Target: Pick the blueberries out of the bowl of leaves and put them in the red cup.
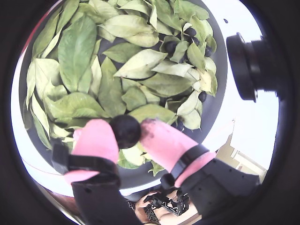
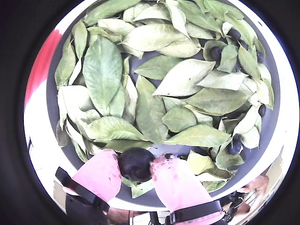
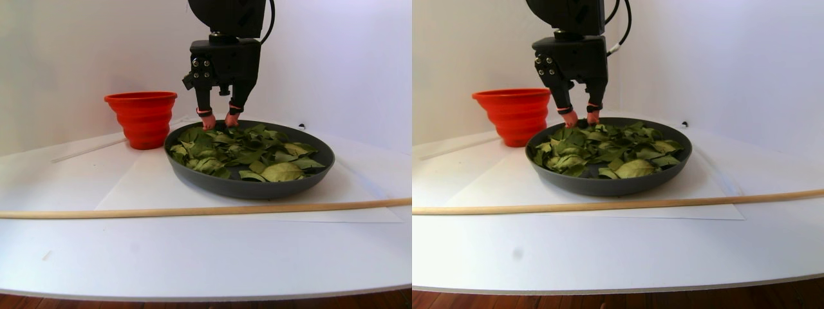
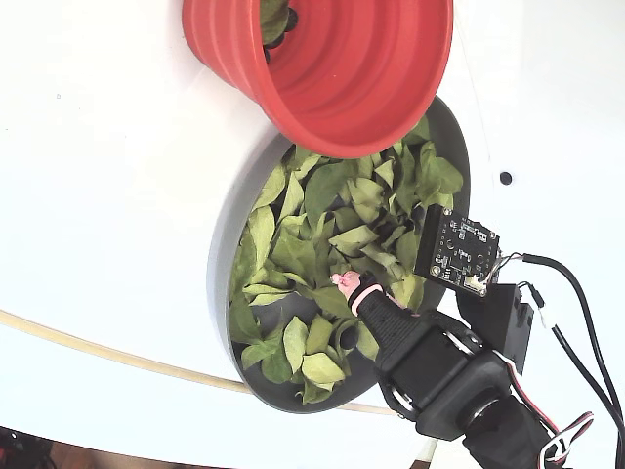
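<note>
Seemingly, pincer pinches blueberry over leaves.

You had no legible text, label, brand, number or sign in any view; the markings on the small circuit board were too fine to read.

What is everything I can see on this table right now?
Small oval green leaves: many, filling the bowl.
Wide shallow dark grey bowl: one, mid-table.
Small round blue-black blueberries: several among the leaves, one between the pink fingertips.
Ridged red-orange plastic cup: one, behind the bowl in the stereo pair view.
Thin wooden rod: one, in front of the bowl.
White tabletop: one.
Black gripper: one, pink-tipped, over the bowl.
</note>
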`<state>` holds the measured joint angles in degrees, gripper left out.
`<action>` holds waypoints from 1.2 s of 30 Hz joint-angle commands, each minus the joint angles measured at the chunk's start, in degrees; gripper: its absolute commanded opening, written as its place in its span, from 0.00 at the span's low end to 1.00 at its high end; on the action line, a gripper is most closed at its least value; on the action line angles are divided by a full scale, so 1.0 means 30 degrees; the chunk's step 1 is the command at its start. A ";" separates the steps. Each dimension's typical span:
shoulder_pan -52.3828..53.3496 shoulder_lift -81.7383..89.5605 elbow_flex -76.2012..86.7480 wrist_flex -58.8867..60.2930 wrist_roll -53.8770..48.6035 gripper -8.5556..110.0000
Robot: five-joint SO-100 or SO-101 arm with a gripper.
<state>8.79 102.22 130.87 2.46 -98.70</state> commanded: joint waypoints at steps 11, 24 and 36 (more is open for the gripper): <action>-0.1113 0.3662 -0.0850 0.0352 -0.0117 0.16; -0.2168 0.4482 -0.1875 0.0352 -0.0439 0.16; -0.3398 0.5068 -0.2959 0.0322 -0.0410 0.16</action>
<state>-0.70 109.07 126.04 3.43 -99.58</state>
